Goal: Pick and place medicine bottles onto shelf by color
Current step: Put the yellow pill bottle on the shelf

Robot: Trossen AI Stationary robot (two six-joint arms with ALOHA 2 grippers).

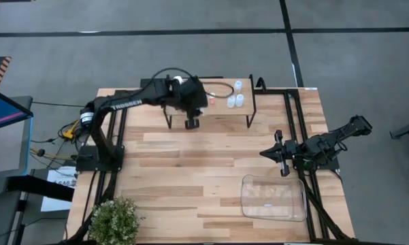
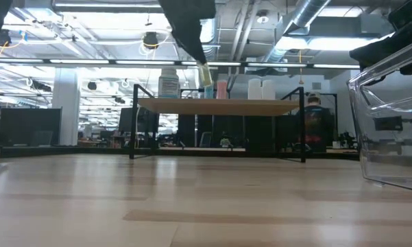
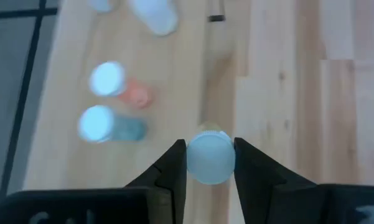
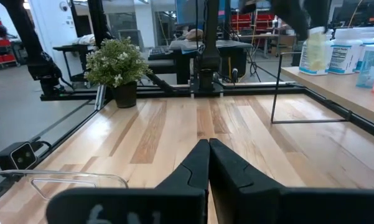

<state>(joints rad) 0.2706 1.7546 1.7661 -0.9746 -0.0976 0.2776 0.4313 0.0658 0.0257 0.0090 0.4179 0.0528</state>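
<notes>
The left pincer (image 3: pixel 209 163) is clamped on a small pale bottle with a round whitish cap (image 3: pixel 210 157), holding it above the low shelf with the light wooden top board on thin black legs (image 2: pixel 219 106), towards the middle of the board in the high view. The grip looks narrow: in the left wrist view the two dark fingers (image 3: pixel 172 171) pinch only the sides of the cap, so a slight twist could let the bottle slide out or tilt as it comes down. In the low view the held bottle (image 2: pixel 205 75) hangs at a slant just above the board, and if it is released that way it will likely topple and roll off the edge. Neighbours add risk: a bottle with a bluish body (image 3: pixel 109 126) and one with an orange-red body (image 3: pixel 121 87) stand close together on the board nearby, so a sideways drift of the fingers might knock them over. Sorting by colour could also go astray, since the cap colour gives little clue to the group. The right pincer (image 4: pixel 208 163) waits closed over the pale planked wooden desk (image 1: pixel 190 170), near the clear rectangular plastic tray (image 1: pixel 273 198), well apart from the shelf.
</notes>
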